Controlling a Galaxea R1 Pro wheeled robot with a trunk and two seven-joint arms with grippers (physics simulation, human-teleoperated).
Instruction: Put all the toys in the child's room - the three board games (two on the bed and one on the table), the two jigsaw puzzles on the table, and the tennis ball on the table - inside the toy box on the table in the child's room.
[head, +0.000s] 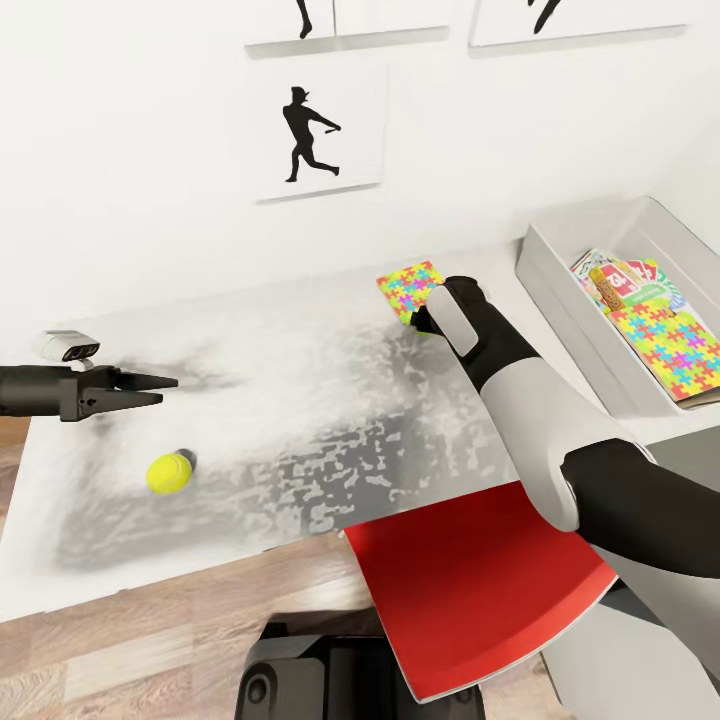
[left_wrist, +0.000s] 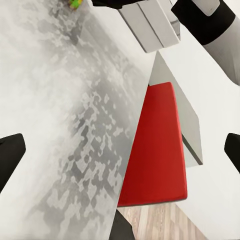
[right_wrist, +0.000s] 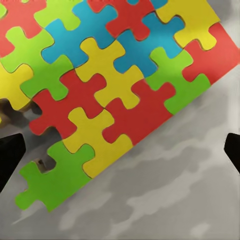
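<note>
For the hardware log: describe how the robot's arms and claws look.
The right arm has glossy white shells with black joint sections and a black wrist. The left arm is black, ending in a dark claw with two tapered fingers; a small white module sits above it.

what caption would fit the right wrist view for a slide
Right gripper, fingers spread wide, poised over a multicoloured jigsaw puzzle lying flat on the mottled grey table.
</note>
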